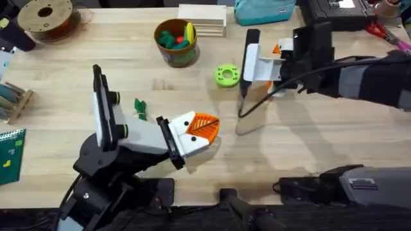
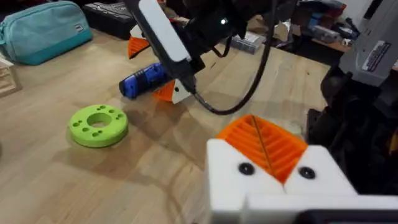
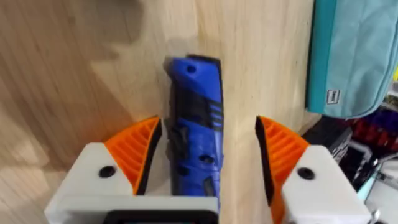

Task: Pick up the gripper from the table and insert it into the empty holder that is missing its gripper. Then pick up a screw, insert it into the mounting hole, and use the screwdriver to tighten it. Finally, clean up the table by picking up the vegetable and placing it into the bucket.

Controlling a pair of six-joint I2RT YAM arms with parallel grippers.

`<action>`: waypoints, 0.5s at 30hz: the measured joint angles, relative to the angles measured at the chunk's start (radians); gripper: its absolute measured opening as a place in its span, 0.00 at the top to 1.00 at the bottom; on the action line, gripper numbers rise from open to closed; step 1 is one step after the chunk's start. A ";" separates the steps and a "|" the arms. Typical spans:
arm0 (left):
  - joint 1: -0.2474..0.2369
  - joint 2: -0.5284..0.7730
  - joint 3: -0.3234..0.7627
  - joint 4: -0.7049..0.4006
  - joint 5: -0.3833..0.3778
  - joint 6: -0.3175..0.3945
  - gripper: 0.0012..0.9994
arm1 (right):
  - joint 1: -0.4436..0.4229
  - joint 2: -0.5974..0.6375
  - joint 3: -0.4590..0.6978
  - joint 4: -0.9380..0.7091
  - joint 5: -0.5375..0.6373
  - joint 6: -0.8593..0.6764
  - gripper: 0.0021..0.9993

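The blue screwdriver (image 3: 196, 137) lies flat on the table between the fingers of my open right gripper (image 3: 208, 152), and it also appears as the screwdriver (image 2: 142, 82) in the left wrist view. The right gripper (image 1: 260, 64) hovers beside the lime ring. My left gripper (image 1: 204, 126) is shut with nothing in it, its orange wedge grippers (image 2: 264, 144) pressed together in white holders (image 2: 273, 186). Each holder carries a dark screw (image 2: 245, 168). The dark-green vegetable (image 1: 140, 108) lies left of the left gripper. The bucket (image 1: 175, 43) of toy produce stands at the back.
A lime-green ring disc (image 1: 226, 75) sits just left of the right gripper. At the back are a filament spool (image 1: 45, 16), stacked wooden plates (image 1: 202, 19) and a teal pouch (image 1: 263, 9). A black cable (image 1: 247, 106) trails below the right gripper.
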 joint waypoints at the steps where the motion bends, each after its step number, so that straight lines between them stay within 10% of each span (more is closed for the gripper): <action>1: 0.000 0.000 0.000 0.000 0.000 0.005 0.95 | 0.014 -0.001 0.000 -0.003 0.015 0.031 0.12; 7: 0.000 0.000 0.000 0.000 0.000 0.002 0.05 | 0.115 -0.061 0.020 -0.218 0.054 0.277 0.11; 15: 0.000 0.000 0.000 0.000 -0.005 0.004 0.01 | 0.157 -0.141 0.125 -0.449 0.053 0.613 0.11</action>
